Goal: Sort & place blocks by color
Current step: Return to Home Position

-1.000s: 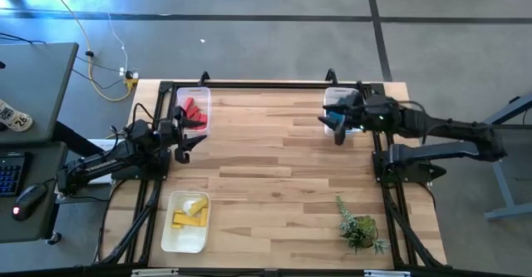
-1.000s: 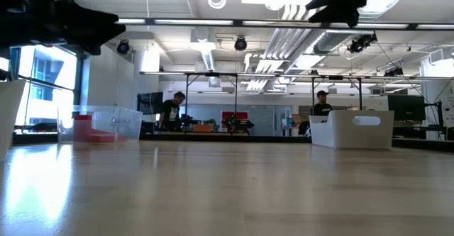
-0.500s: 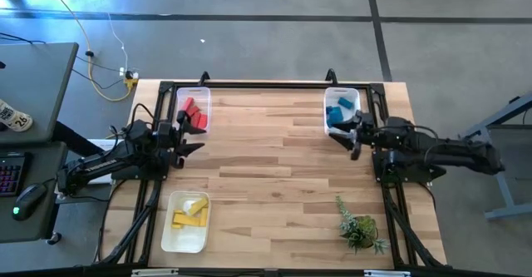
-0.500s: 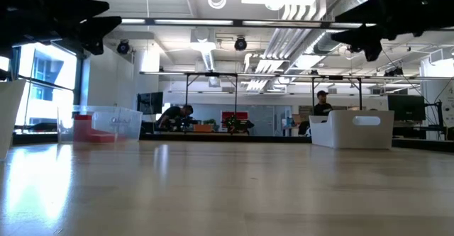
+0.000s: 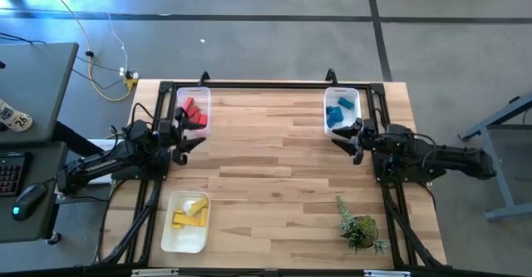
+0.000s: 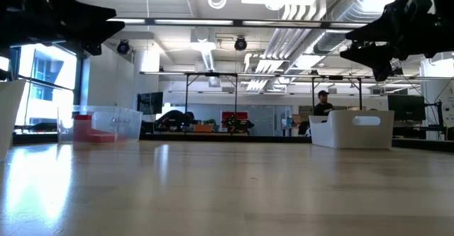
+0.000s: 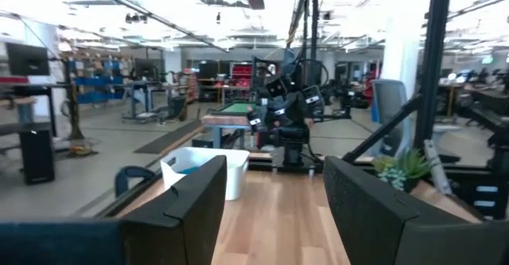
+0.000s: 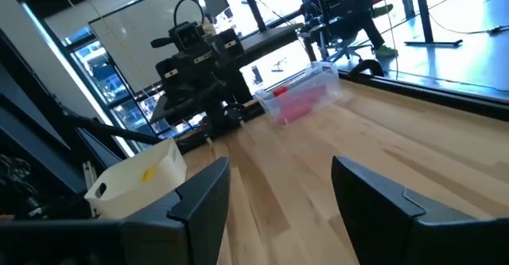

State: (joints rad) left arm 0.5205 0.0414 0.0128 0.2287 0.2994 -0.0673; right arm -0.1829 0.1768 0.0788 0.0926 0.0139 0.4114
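The blocks lie sorted in three bins. Red blocks point(image 5: 192, 111) fill the far-left bin point(image 5: 194, 101), blue blocks point(image 5: 337, 113) the far-right bin point(image 5: 342, 94), yellow blocks point(image 5: 190, 216) the near-left bin point(image 5: 184, 239). My left gripper point(image 5: 184, 140) hangs open above the table just near of the red bin, holding nothing. My right gripper point(image 5: 351, 140) hangs open just near of the blue bin, also holding nothing. The right wrist view shows the red blocks point(image 8: 298, 106) and the yellow bin point(image 8: 135, 177) across the table.
A small green plant point(image 5: 359, 227) stands at the near-right corner. Black frame rails point(image 5: 266, 84) run along the table's edges. The wooden tabletop point(image 5: 274, 177) between the bins is bare. People are in the room beyond the table point(image 6: 323, 108).
My right gripper has drawn back from over the blue bin toward the table's near-right, coming to hang beside the bin. My left gripper has shifted slightly, staying near the red bin. The blocks have kept still.
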